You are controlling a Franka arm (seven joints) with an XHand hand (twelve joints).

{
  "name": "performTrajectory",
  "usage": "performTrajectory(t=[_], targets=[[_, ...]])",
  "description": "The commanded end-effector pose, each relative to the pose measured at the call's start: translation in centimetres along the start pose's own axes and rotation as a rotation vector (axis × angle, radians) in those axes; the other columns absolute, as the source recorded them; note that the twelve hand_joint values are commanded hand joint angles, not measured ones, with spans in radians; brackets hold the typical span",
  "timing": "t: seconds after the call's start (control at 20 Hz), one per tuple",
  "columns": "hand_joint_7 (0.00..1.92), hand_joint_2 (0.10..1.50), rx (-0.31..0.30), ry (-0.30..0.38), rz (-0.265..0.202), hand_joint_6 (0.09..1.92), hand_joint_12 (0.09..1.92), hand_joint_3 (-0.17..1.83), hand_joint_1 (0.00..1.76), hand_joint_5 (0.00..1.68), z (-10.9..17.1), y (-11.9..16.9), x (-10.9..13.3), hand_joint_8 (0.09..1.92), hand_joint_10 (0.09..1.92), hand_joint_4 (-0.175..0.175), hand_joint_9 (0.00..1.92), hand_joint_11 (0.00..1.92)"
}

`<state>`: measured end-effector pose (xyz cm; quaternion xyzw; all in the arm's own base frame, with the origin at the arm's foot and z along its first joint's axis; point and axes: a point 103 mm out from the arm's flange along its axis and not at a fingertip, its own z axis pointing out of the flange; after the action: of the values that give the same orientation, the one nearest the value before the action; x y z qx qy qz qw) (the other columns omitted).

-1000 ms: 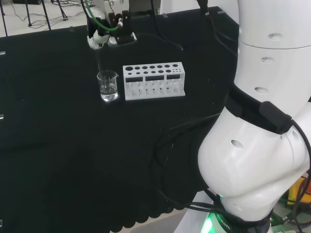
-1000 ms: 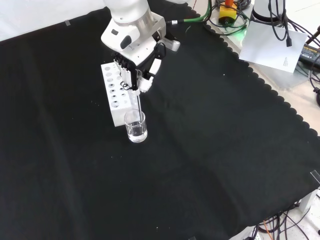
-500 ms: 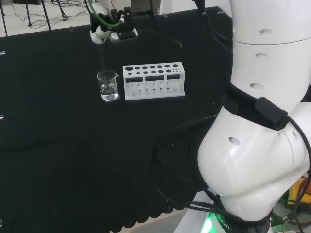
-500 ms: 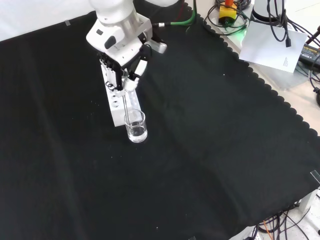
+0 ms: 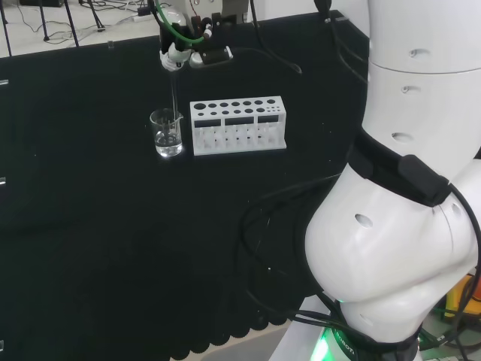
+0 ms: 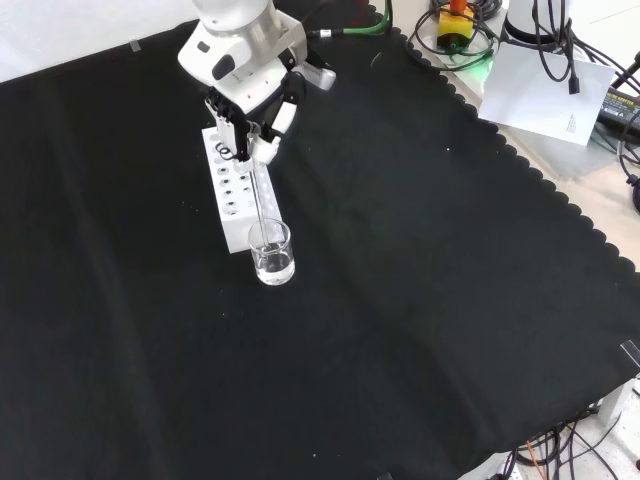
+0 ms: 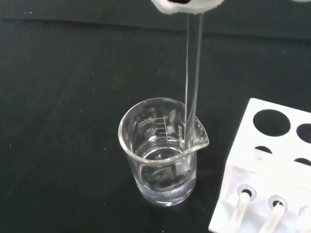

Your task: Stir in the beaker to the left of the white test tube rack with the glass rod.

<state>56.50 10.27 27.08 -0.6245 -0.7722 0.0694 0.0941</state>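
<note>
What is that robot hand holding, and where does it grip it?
The hand holds the glass rod by its upper end; the rod's lower end dips into the liquid in the beaker.

A black cloth [image 6: 420,300] with a scalloped edge covers the bench. In the front view, a pale floor [image 6: 600,200] lies to its right, with a white sheet of paper [image 6: 545,95] and tangled cables [image 6: 560,40] at far right.

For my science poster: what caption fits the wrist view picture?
A glass rod dips into the clear liquid in a beaker beside a white test tube rack.
</note>
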Motion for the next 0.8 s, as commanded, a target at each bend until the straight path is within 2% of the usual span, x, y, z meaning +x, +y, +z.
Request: performTrajectory(t=[0.05, 0.15, 0.4, 0.6, 0.8], targets=[[1.27, 1.07, -0.011, 0.002, -0.022, 0.09, 0.61, -0.17, 1.32, 1.40, -0.7, -1.4, 2.3, 0.83, 0.73, -0.175, 1.61, 1.60], [1.27, 1.07, -0.014, 0.005, -0.041, 0.09, 0.61, -0.17, 1.32, 1.40, -0.8, -1.1, 3.5, 0.83, 0.73, -0.175, 1.61, 1.60], [1.27, 1.07, -0.005, 0.013, -0.053, 0.09, 0.61, -0.17, 1.32, 1.40, -0.1, 0.5, 4.4, 0.83, 0.73, -0.175, 1.61, 1.60], [1.27, 1.07, -0.008, 0.017, -0.046, 0.09, 0.61, -0.17, 1.32, 1.40, 0.0, 2.0, 3.8, 0.83, 0.73, -0.175, 1.61, 1.60], [1.27, 1.07, -0.010, 0.022, -0.030, 0.09, 0.61, -0.17, 1.32, 1.40, -0.3, 2.2, 2.6, 0.83, 0.73, -0.175, 1.61, 1.60]])
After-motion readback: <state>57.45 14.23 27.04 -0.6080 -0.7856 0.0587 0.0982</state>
